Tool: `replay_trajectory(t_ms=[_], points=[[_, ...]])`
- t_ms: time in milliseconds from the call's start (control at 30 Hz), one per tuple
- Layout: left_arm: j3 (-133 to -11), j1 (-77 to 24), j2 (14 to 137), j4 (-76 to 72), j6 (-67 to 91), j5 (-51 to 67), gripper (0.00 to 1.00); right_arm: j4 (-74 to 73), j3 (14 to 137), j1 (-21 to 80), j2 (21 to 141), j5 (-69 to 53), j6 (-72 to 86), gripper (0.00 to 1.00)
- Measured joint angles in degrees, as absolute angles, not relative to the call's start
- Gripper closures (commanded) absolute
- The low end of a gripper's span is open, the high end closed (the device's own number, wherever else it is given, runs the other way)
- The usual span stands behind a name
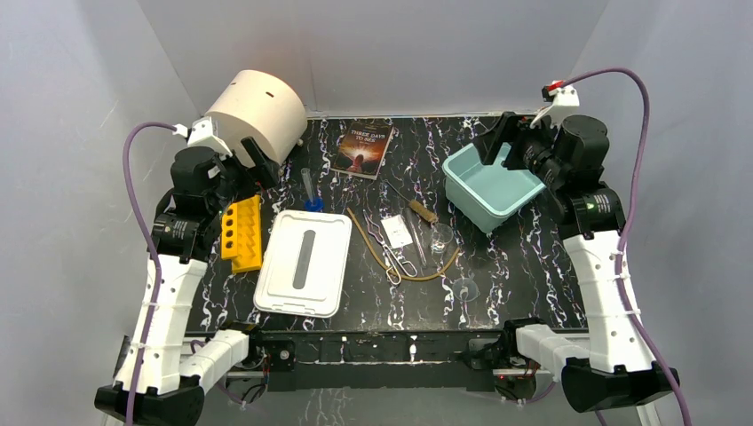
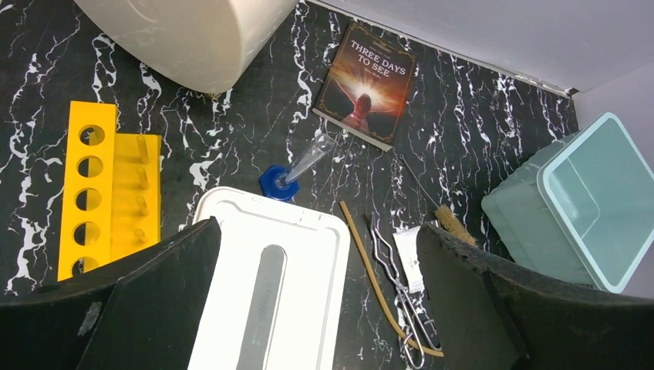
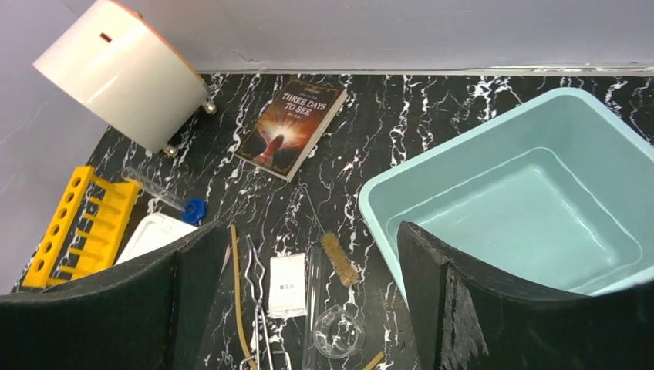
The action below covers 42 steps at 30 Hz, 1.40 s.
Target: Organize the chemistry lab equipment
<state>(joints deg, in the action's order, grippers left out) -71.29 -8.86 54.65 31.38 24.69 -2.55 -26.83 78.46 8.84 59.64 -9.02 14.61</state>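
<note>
left hand (image 2: 315, 231): fingers spread wide, nothing between them. it hangs near the far left corner, beside the cylinder (image 1: 257, 106) and above the far end of the yellow rack (image 1: 243, 232).
right hand (image 3: 310, 231): released too, fingers well apart, raised over the far-left rim of the teal bin (image 1: 471, 209) by the far right corner.

tube (image 1: 308, 188): stands upright between the cylinder and the white lid (image 1: 280, 266), its blue end at the lid's far edge. it is nearest the left hand, just to that hand's right.
the rest is bunched mid-tabletop, on the near-left side of the right hand and left of the bin:
- tubing (image 1: 362, 232) runs from near the lid toward the near edge, then curves right.
- tongs (image 1: 388, 248) lie along it, handles toward the near edge.
- packet (image 1: 400, 232) just right of the tongs.
- brush (image 1: 421, 211) on the far side of the packet, near the bin's left wall.
- beaker (image 1: 440, 236) upright, right of the packet.
- dish (image 1: 465, 287) apart from the bunch, closest to the near edge.

book (image 1: 362, 147) sits mid far edge. the lid and rack fill the left side. bare tabletop (image 1: 524, 266) shows from the dish to the right edge, and in a strip between book and bin.
</note>
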Motion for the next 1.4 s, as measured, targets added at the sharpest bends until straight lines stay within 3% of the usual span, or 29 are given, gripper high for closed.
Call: replay_trajectory(t_ms=[433, 800, 933, 1167, 1400], points=[[-68.1, -9.0, 51.5, 30.3, 25.8, 0.6, 0.02, -29.5, 79.5, 18.3, 65.7, -10.9, 13.2, 0.12], [-59.3, -9.1, 44.4, 26.7, 30.7, 10.0, 0.02, -32.5, 80.4, 44.1, 73.8, 1.7, 13.0, 0.21], [-57.4, -9.1, 44.4, 26.2, 32.3, 12.5, 0.02, -34.3, 80.0, 50.4, 78.6, 7.5, 13.5, 0.32], [-56.6, -9.1, 44.4, 26.2, 34.5, 13.8, 0.02, -39.4, 73.1, 54.1, 82.4, 17.6, 20.9, 0.44], [-55.6, -9.1, 44.3, 27.0, 35.4, 13.6, 0.02, -41.9, 64.9, 54.1, 84.6, 21.0, 27.9, 0.44]])
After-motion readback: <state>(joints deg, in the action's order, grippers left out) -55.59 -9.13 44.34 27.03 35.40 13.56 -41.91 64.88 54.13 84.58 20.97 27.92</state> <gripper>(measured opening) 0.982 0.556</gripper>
